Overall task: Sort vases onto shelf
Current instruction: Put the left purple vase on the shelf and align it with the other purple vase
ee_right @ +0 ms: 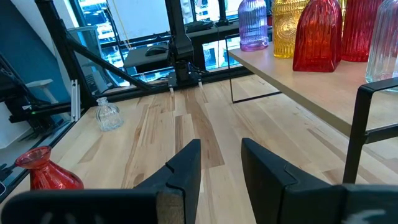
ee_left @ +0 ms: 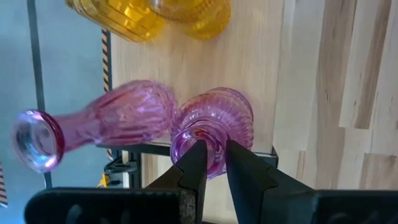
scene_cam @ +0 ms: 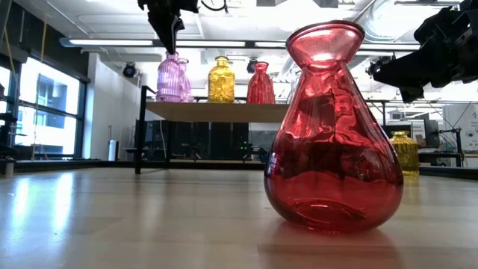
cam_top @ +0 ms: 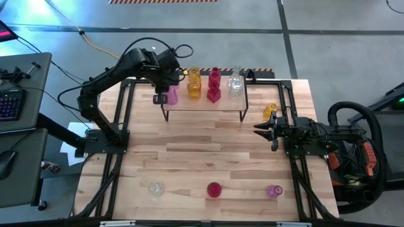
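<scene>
Wooden surface point(cam_top: 208, 157) carries three vases near its front edge, the right tool point(cam_top: 260, 129) waits empty and a little open mid-way, and far back the left tool point(ee_left: 211, 163) pinches the upright pink vase's point(ee_left: 213, 127) neck from straight above, on the shelf's point(cam_top: 205, 105) left end.

Both arms were built of dark, near-black links with rounded joint housings. The left arm point(cam_top: 120, 72) carried black cable looped above its wrist. The right arm point(cam_top: 328, 132) carried a large black cable loop and orange-red wiring near its base. Each gripper ended in two flat, tapered black fingers point(ee_right: 186, 165) mounted on a wide black crossbar.
</scene>
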`<act>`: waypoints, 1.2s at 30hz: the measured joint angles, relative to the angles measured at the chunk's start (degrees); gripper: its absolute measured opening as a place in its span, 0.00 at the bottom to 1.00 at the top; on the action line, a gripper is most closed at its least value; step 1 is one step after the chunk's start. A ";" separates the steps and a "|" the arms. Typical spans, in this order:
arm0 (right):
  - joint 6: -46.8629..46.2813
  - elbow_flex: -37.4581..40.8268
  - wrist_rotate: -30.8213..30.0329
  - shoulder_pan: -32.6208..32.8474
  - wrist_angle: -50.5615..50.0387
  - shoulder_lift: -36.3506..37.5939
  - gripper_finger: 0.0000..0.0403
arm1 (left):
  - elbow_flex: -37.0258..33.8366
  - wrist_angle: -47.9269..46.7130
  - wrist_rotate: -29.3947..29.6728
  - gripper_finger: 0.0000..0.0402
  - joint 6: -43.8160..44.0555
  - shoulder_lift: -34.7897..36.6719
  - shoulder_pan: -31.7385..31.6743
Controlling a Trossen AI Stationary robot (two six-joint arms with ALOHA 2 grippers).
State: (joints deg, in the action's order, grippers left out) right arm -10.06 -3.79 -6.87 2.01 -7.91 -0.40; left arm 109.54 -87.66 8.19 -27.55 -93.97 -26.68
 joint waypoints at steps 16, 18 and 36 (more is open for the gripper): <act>-0.01 0.00 0.00 0.00 0.00 -0.01 0.24 | 0.11 1.45 0.77 0.13 0.43 -2.12 -0.70; -0.01 0.01 0.00 0.01 -0.01 -0.01 0.24 | 0.11 1.55 1.15 0.13 0.44 -2.16 -0.75; -0.01 0.00 -0.02 0.00 0.00 -0.01 0.24 | 0.00 2.25 2.47 0.13 1.97 -1.92 -1.07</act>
State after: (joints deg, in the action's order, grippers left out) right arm -10.07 -3.79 -6.89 2.02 -7.90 -0.40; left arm 109.54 -85.41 10.66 -25.58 -95.90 -27.75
